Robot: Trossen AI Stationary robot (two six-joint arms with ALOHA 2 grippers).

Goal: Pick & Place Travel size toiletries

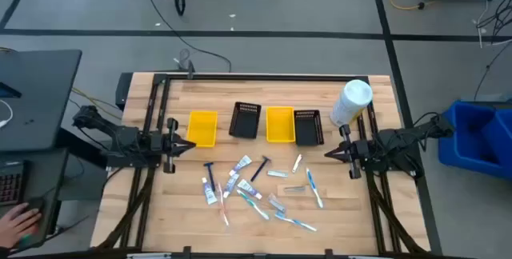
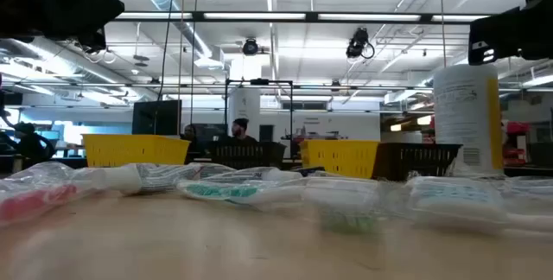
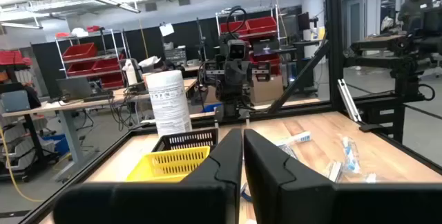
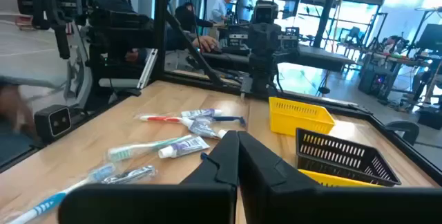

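I'm holding the left gripper [image 1: 190,146] at the left edge of the tabletop [image 1: 184,211], fingers [image 3: 221,165] pressed together and carrying nothing; the right gripper [image 1: 329,153] is waiting opposite at the right edge, its fingers likewise closed and empty; both are hovering well apart from the work.

Between them the travel size toiletries [image 1: 256,189] are lying scattered across the middle of the tabletop: toothbrushes [image 4: 148,147] in white, blue and teal, small toothpaste tubes [image 4: 183,145], two dark-handled razors [image 1: 210,171], some clear packets [image 1: 288,189]; several are overlapping or touching. I'm judging these as very light and stiff enough along their length, but the wrapped ones look slick and the tubes will give under a squeeze; I'd be taking a toothbrush across its handle near the middle, and choosing an outlying one first.

Behind the pile a row of bins is standing: yellow bin [image 1: 202,128], black bin [image 1: 246,120], second yellow bin [image 1: 279,123], second black bin [image 1: 308,127]; a big white bottle [image 1: 352,101] is sitting near the far right corner. The tabletop is pale wood, flat; beyond it a workshop with shelving, and a person [image 4: 121,6] is seated at a desk.
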